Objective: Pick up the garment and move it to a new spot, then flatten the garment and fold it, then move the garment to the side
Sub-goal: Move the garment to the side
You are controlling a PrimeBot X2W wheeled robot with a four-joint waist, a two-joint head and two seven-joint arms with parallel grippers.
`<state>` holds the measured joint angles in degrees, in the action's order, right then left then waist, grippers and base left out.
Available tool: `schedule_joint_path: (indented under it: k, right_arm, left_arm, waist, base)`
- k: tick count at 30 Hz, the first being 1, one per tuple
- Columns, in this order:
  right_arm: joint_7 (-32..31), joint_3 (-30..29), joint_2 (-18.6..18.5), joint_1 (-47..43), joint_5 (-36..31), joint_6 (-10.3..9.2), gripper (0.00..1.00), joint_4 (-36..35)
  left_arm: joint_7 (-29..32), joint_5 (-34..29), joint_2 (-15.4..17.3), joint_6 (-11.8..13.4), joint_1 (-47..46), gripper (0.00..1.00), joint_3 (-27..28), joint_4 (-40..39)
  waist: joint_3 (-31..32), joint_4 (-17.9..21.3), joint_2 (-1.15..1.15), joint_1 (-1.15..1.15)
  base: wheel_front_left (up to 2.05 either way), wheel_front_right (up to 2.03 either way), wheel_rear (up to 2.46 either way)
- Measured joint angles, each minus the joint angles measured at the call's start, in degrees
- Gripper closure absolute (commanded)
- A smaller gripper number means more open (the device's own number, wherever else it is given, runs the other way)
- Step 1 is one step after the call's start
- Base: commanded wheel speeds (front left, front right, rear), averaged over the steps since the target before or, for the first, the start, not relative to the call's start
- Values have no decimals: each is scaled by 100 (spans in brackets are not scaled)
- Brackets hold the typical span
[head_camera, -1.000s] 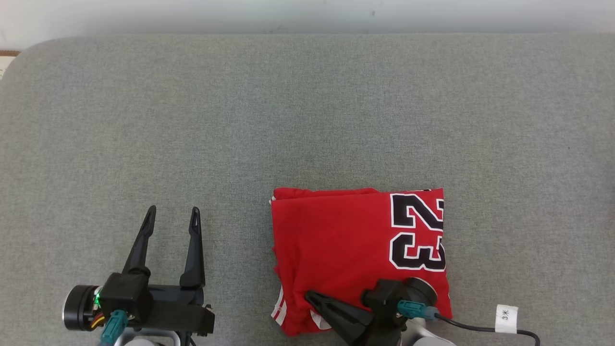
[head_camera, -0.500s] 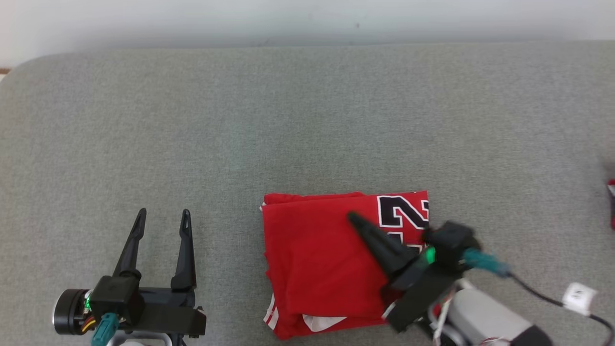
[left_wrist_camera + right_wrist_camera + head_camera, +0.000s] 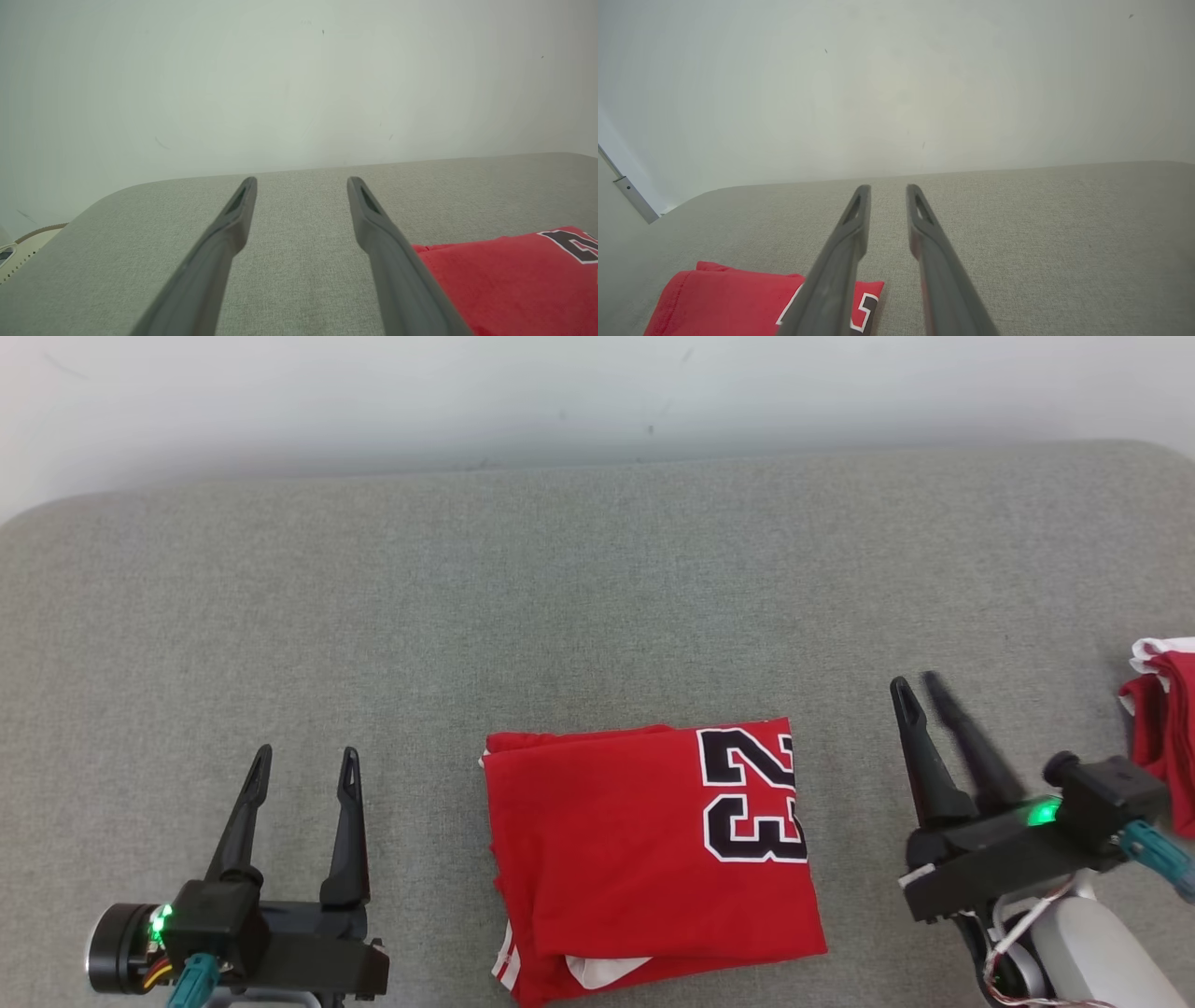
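item: folded garment, fold apparently finished; move to the side outstanding (a judgement from how it lies).

head view
- bench (image 3: 560,597): grey fabric top, pale wall behind.
- garment (image 3: 644,859): red jersey with a black "23" edged in white, folded into a near-square packet at the near middle of the bench, between the two hands. it has no strong long axis, its sides run square to the view, and the number sits on its right part.
- left hand (image 3: 307,753): lower left, fingers spread wide and pointing away, empty, apart from the garment's left edge.
- right hand (image 3: 915,681): lower right, fingers parted only narrowly, empty, just off the garment's right edge and the nearer of the two.
- second red-and-white cloth (image 3: 1158,728): bunched at the right border, beyond the right hand.

left wrist view
- left hand (image 3: 302,179): wide, nothing between the fingers; garment (image 3: 504,275) low and to its right.

right wrist view
- right hand (image 3: 888,187): slim gap, nothing held; garment (image 3: 724,298) low and to its left, its numbered corner beside the left finger.

note: a sideways carry probably suits the right hand, which must turn in leftward to reach an edge.
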<state>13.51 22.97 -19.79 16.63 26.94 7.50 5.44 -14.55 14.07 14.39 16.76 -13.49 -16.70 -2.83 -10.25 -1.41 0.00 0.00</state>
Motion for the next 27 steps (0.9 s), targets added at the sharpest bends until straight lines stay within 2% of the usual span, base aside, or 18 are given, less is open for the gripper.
schedule_joint_path:
  k: [5,17,27]
  right_arm:
    - [-245,-531,189,-357,-402,1,0,-335]
    - [-656,-1247,405,-1189,-872,0,0,-1118]
    - [-951,-1518,608,-1720,-1071,0,0,-1526]
  left_arm:
    - [42,-5,60,7,49,0,-14,-45]
    - [148,-33,181,60,307,0,-75,-196]
    - [241,-13,269,109,504,0,-79,-279]
  waist:
    - [97,52,0,0]
    - [381,106,0,0]
    - [563,155,0,0]
  base:
    - [0,0,0]
    - [0,0,0]
    - [0,0,0]
